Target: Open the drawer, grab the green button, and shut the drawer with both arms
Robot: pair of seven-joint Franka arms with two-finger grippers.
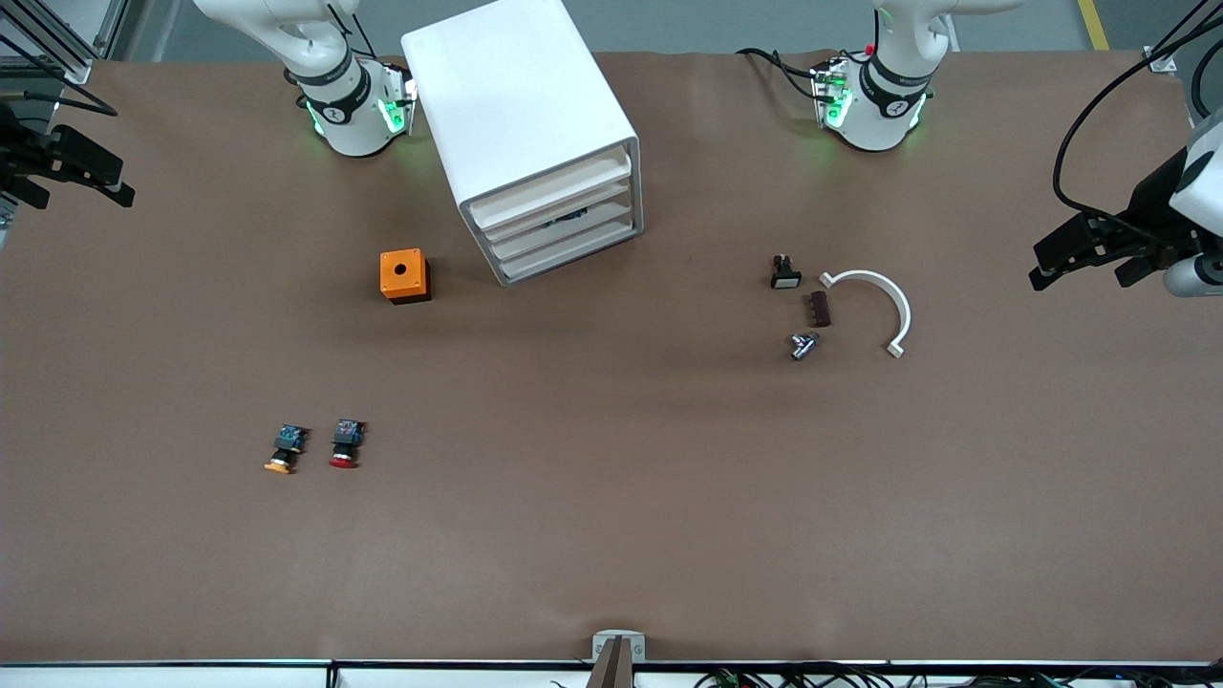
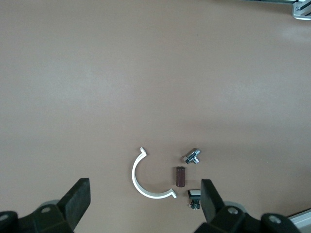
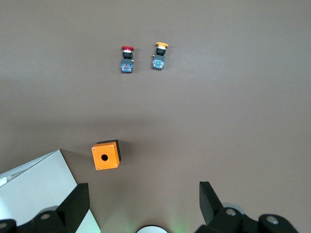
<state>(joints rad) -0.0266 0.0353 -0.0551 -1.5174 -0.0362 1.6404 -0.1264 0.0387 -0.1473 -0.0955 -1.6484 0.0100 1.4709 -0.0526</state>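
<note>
Robotics lab: two bench-mounted arms (image 1: 334, 105), aluminium framing.

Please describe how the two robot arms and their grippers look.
Both arms are glossy white with black joint rings and green lights at the bases. Black cables run by the left arm and the right arm. The left gripper and right gripper are black, two-fingered.

the front camera looks steeply down on the whole worktop (image 1: 611, 535) from high up, facing both robot bases. each wrist camera looks straight down from well above: the left shares the white half-ring (image 2: 146, 179) (image 1: 884, 306), the right the orange box (image 3: 106, 156) (image 1: 404, 275).
</note>
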